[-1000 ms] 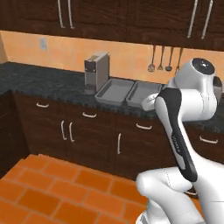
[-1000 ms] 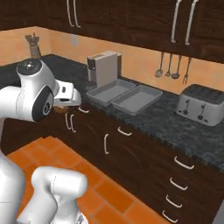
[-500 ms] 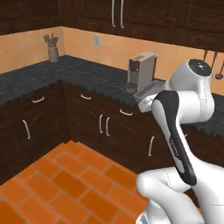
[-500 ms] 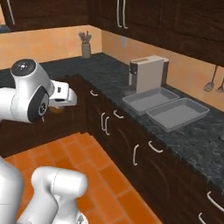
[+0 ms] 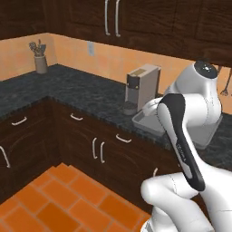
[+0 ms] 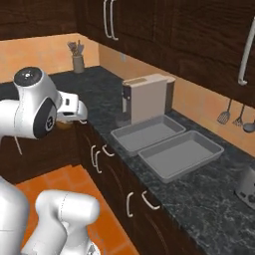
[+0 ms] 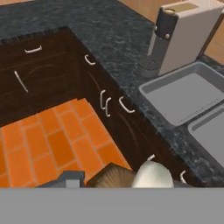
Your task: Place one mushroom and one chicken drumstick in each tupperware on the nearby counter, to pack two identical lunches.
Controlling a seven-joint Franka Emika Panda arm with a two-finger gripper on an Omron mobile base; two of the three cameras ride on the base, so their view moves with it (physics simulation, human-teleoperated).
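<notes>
Two trays (image 6: pixel 147 132) (image 6: pixel 180 153) lie side by side on the counter (image 6: pixel 209 199), not quite touching, just in front of the coffee machine (image 6: pixel 147 97). A utensil jar (image 6: pixel 77 61) stands well left of the machine, by the wall; a toaster (image 6: pixel 247 181) sits right of it, beyond the trays.

You were looking at a domestic kitchen, rendered. A black-grey speckled stone counter (image 6: pixel 199 199) ran in an L over dark brown wood base cabinets with curved silver handles (image 5: pixel 97 150); matching dark wall cabinets (image 6: pixel 164 30) hung above an orange-tan backsplash (image 5: pixel 104 61). On the worktop you had a boxy beige coffee machine (image 6: pixel 147 97), two shallow grey rectangular trays (image 6: pixel 164 144) side by side just beside it, and a grey utensil crock (image 6: pixel 77 62) in the far corner. Ladles and spatulas hung on the wall (image 6: pixel 234 115), with a grey toaster (image 6: pixel 246 182) partly visible at the right edge. The floor was orange terracotta tile (image 7: pixel 52 140).
</notes>
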